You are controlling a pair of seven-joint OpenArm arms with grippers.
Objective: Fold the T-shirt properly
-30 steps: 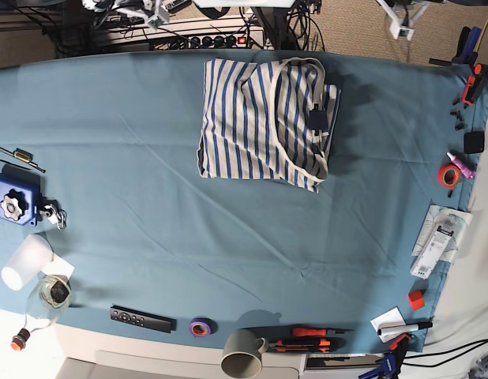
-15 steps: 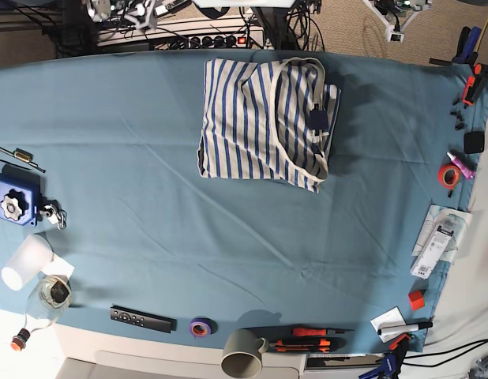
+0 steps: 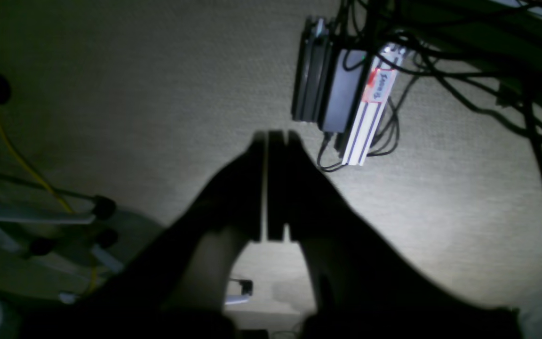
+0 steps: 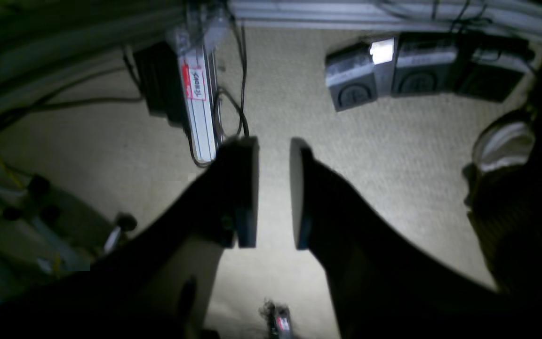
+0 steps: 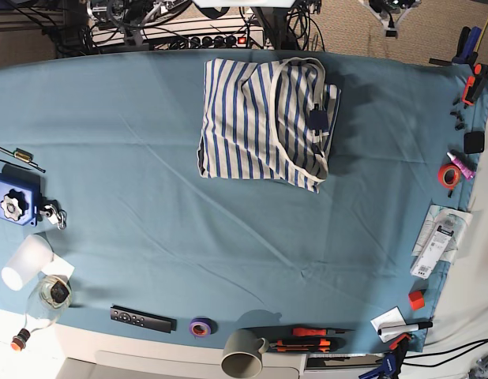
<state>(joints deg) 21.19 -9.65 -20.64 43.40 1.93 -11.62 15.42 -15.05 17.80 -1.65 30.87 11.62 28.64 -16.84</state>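
Both hands, left (image 3: 271, 141) closed, right (image 4: 273, 150) slightly parted, empty, hang off-table beyond folded T-shirt (image 5: 264, 122).

White T-shirt (image 5: 264, 122) with thin blue stripes, cream neckline and dark blue label; teal cloth (image 5: 149, 189) beneath.

The top edge is cutting off both arms; the mug (image 5: 244, 354) is being cropped at the near edge.
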